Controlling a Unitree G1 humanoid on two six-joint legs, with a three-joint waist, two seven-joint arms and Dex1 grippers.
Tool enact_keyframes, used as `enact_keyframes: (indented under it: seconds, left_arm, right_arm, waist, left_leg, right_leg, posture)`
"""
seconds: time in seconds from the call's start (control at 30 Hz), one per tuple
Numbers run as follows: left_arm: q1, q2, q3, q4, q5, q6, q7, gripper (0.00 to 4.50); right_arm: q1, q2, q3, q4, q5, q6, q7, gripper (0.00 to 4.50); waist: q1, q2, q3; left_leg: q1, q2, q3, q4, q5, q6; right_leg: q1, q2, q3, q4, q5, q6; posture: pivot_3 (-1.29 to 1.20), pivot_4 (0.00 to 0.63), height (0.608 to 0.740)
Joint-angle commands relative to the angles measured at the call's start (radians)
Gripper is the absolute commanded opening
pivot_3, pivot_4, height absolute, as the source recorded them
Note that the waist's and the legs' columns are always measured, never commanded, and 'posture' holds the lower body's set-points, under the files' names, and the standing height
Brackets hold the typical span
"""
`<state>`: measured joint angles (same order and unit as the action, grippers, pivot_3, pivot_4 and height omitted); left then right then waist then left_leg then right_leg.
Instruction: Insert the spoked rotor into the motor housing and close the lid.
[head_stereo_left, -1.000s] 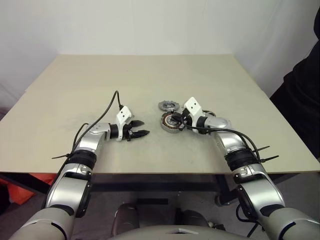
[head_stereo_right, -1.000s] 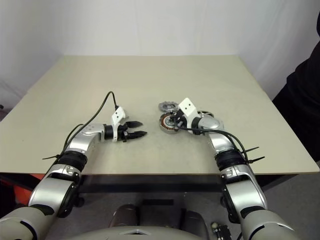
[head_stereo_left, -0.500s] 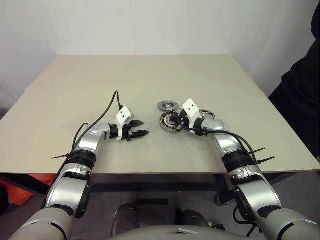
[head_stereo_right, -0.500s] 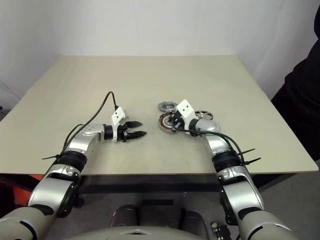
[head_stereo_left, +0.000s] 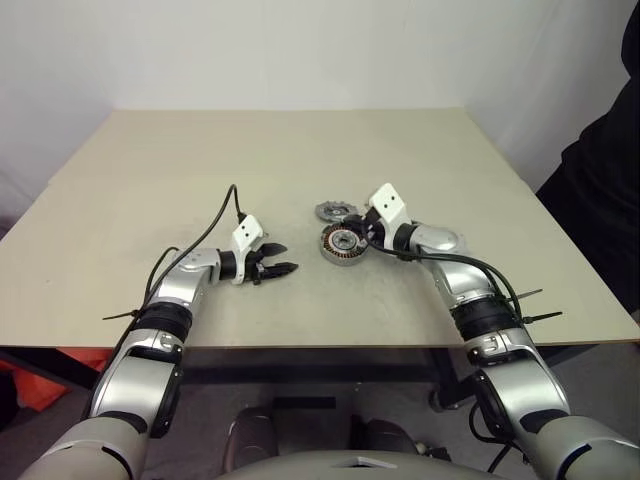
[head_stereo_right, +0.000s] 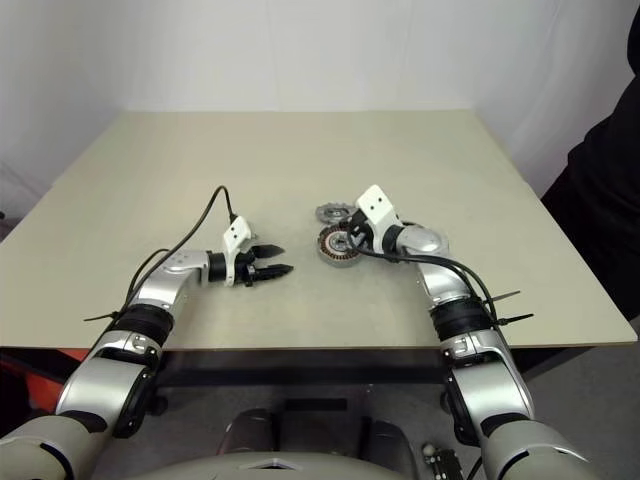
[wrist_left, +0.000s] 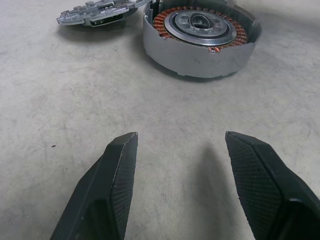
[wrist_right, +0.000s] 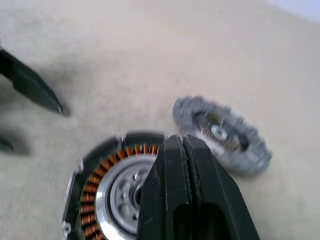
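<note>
Beige and matte, the flat rectangular bench (head_stereo_left: 300, 170) carried everything, its surface faintly speckled grey. A person in dark clothing (head_stereo_left: 600, 190) stood at the bench's edge beyond the right arm.

Ahead of the left pincer (head_stereo_left: 282, 258), well apart from its tips, sat the motor housing (wrist_left: 200, 37), a round flat silver-walled drum with a ring of copper-coloured windings around a silver centre. The left pincer's two black ribbed fingers (wrist_left: 117, 180) were spread wide with nothing between them, hovering low over bare bench.

The right pincer (wrist_right: 182, 145) hung just above the housing, its tips over the far rim, toward the lid; whether they touched it could not be told. Its two black fingers were pressed together, gripping nothing that could be seen.

Just beyond the housing from both pincers, near it but not touching, lay the lid (wrist_right: 220, 132), a small round dark grey disc with a notched edge and a lighter centre, flat on the bench.

A black cable (head_stereo_left: 222, 215) looped up from the left wrist, past its white camera mount (head_stereo_left: 247, 233); a similar white mount (head_stereo_left: 386, 203) sat atop the right wrist.
</note>
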<state>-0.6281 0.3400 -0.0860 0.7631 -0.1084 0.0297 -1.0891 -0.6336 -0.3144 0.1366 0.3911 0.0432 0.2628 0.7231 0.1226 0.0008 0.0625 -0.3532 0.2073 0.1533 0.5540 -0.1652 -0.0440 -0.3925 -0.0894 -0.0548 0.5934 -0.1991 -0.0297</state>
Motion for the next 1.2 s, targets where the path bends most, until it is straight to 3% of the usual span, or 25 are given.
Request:
enact_keyframes:
  seconds: [0.03, 0.23, 0.87, 1.2]
  left_arm:
    - [-0.006, 0.005, 0.002, -0.03, -0.003, -0.013, 0.001, 2.98]
    - [-0.005, 0.007, 0.003, -0.032, -0.004, -0.011, 0.002, 2.98]
    - [-0.009, 0.005, 0.003, -0.02, -0.002, -0.016, 0.004, 2.98]
    - [-0.006, 0.012, 0.006, -0.019, -0.002, -0.015, 0.008, 2.98]
  right_arm:
    - [-0.02, 0.004, -0.008, -0.009, 0.011, 0.0, -0.001, 0.02]
    - [-0.003, 0.046, -0.001, 0.176, -0.017, -0.03, -0.049, 0.02]
    - [-0.011, 0.017, -0.014, -0.012, 0.016, 0.005, -0.029, 0.02]
    - [0.022, 0.046, 0.027, 0.08, -0.028, 0.001, -0.044, 0.02]
  waist:
    - [0.0, 0.0, 0.0]
    - [-0.001, 0.0, 0.0]
    - [-0.001, 0.0, 0.0]
    - [-0.001, 0.0, 0.0]
  left_leg:
    - [0.0, 0.0, 0.0, 0.0, 0.0, 0.0]
    - [0.0, 0.0, 0.0, 0.0, 0.0, 0.0]
    - [-0.001, 0.0, 0.0, 0.0, 0.0, 0.0]
    - [-0.003, 0.0, 0.0, 0.0, 0.0, 0.0]
  right_leg:
    - [0.0, 0.0, 0.0, 0.0, 0.0, 0.0]
    - [0.0, 0.0, 0.0, 0.0, 0.0, 0.0]
    - [-0.001, 0.0, 0.0, 0.0, 0.0, 0.0]
    - [-0.003, 0.0, 0.0, 0.0, 0.0, 0.0]
  posture:
    - [0.0, 0.0, 0.74]
    - [0.0, 0.0, 0.74]
    - [0.0, 0.0, 0.74]
    - [0.0, 0.0, 0.74]
